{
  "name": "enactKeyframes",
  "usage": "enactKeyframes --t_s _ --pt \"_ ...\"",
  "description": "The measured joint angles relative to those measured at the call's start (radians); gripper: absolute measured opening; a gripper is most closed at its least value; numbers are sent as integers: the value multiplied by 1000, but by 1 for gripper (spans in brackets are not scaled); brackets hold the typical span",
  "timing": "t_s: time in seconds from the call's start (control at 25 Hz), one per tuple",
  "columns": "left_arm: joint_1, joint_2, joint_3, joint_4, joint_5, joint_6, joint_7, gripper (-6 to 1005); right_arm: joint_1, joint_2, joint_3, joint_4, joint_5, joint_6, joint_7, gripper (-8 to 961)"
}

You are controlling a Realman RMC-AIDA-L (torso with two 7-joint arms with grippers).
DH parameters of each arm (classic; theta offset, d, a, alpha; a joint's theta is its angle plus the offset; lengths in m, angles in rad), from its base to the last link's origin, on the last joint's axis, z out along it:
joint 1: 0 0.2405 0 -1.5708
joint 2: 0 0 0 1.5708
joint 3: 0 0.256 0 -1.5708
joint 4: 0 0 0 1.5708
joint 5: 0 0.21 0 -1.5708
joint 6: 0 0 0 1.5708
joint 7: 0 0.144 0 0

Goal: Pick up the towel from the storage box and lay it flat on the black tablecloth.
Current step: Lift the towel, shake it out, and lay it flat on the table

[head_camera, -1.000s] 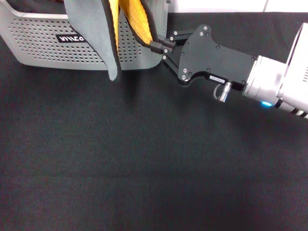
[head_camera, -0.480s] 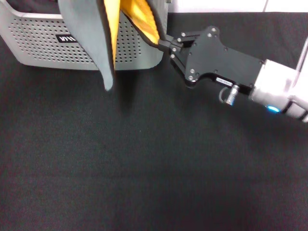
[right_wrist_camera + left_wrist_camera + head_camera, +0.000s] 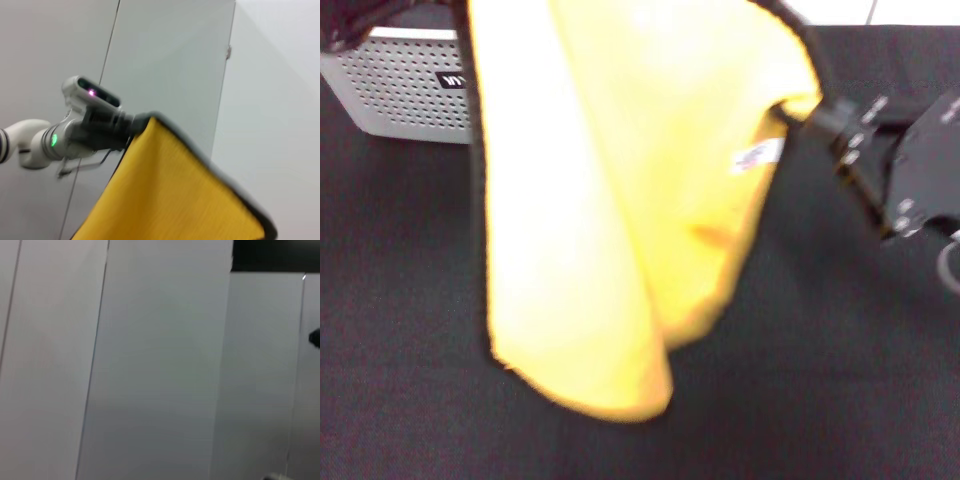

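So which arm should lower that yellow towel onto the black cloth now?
Probably both. The right gripper pinches one towel corner beside the white tag, and the left gripper holds the opposite corner. The towel hangs spread above the black tablecloth, outside the storage box.

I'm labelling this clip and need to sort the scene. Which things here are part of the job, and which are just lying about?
Part of the job: towel, box, tablecloth, right gripper holding one towel corner, left gripper holding another.

Lying about: nothing else on the cloth; only wall panels behind.
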Motion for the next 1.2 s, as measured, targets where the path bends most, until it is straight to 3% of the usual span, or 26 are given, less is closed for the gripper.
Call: enactKeyframes --t_s 0.16,0.36,0.6,0.76,0.92,1.04,1.2 --pt "5 22 1 -28 75 2 21 107 -29 1 83 -96 -68 4 114 24" --pt "-75 19 -12 -123 193 -9 100 110 5 3 197 -81 -128 -6 198 34" --pt "-122 33 -61 -226 263 -27 175 115 35 -2 221 -85 -149 -1 249 45" --pt "-117 41 -58 -244 263 10 180 118 -39 -2 239 -166 -232 63 317 52" --pt "-83 45 -54 -246 237 96 172 120 -199 12 267 -291 -295 169 366 59" --pt "-16 74 33 -233 135 116 152 123 -312 38 337 -381 -312 281 416 65" --pt "67 155 211 -246 -73 117 124 125 -378 42 415 -425 -294 361 494 72"
